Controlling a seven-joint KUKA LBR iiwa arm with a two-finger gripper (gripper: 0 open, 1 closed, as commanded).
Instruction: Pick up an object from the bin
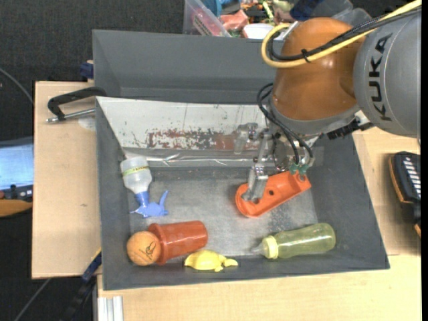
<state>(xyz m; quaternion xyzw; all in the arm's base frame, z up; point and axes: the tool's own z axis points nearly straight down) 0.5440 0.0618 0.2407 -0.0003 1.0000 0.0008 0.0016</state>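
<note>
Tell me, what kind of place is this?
Probably a robot lab: a big KUKA arm reaches into a grey metal bin holding a greenish bottle, and a clear tub of bits sits behind.

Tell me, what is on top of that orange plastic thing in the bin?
The robot's gripper sits over the left end of the orange plastic piece. Nothing else lies on it. The gripper covers that end, so any contact there is hidden.
</note>
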